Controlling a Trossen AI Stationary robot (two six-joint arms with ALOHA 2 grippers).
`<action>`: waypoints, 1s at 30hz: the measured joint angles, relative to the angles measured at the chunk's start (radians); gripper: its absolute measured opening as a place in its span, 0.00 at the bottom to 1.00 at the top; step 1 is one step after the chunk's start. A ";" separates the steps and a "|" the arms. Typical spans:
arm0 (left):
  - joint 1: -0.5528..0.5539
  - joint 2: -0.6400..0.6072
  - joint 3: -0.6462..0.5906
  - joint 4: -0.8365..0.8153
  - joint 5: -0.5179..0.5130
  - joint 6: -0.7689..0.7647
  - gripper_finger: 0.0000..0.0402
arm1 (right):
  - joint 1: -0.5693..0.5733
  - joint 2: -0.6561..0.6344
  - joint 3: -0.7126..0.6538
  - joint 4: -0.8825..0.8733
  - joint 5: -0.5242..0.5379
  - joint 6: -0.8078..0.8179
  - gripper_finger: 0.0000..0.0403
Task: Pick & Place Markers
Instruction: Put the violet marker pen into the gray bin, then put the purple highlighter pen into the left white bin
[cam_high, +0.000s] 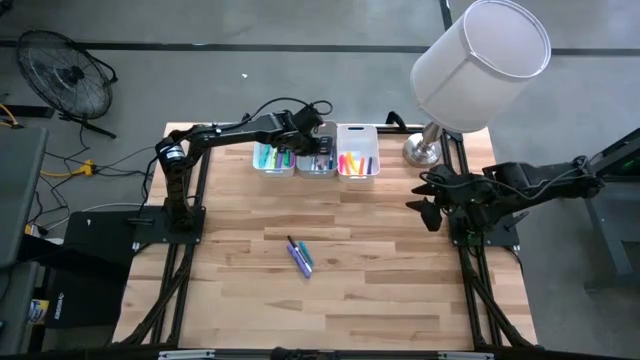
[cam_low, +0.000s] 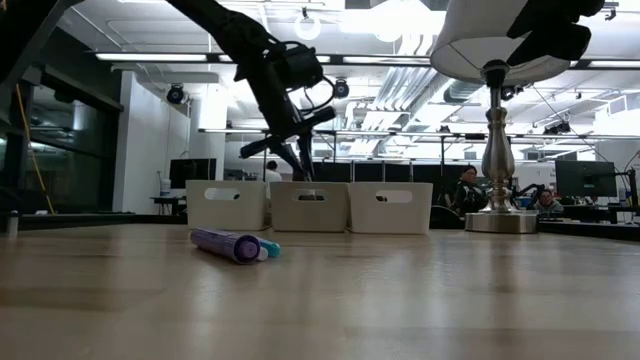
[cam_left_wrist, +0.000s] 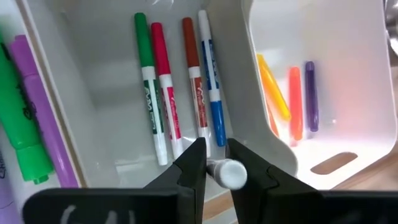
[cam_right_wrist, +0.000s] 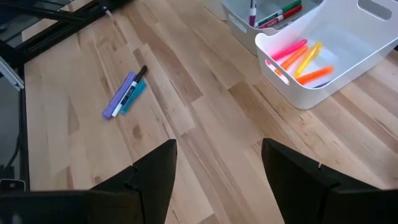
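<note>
Three white bins stand in a row at the table's far middle. My left gripper hangs over the middle bin, shut on a marker. On that bin's floor lie a green marker, a red, a brown and a blue one. The left bin holds green and purple markers, the right bin yellow, orange and pink ones. A purple marker, a black-capped marker and a teal marker lie side by side on the table's middle. My right gripper waits open over the table's right edge. My left gripper pinches a thin marker between its two fingers; only the marker's white end shows between them. The fingers come slanting down from above. The marker hangs below the fingers toward the middle bin, lifted clear of the table.
A lamp with a big white shade stands on a metal foot at the far right, just beside the right bin. Bare wood lies around the three loose markers, toward the near edge.
</note>
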 joint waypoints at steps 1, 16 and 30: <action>0.000 0.000 0.000 0.005 0.000 0.002 0.15 | 0.000 0.000 0.000 0.000 0.000 0.000 0.56; 0.001 0.000 0.003 0.073 -0.034 0.018 0.52 | 0.000 0.000 0.000 -0.015 0.010 -0.015 0.56; -0.033 -0.001 0.299 -0.360 -0.095 0.177 0.54 | 0.000 0.000 0.000 -0.048 0.008 -0.012 0.56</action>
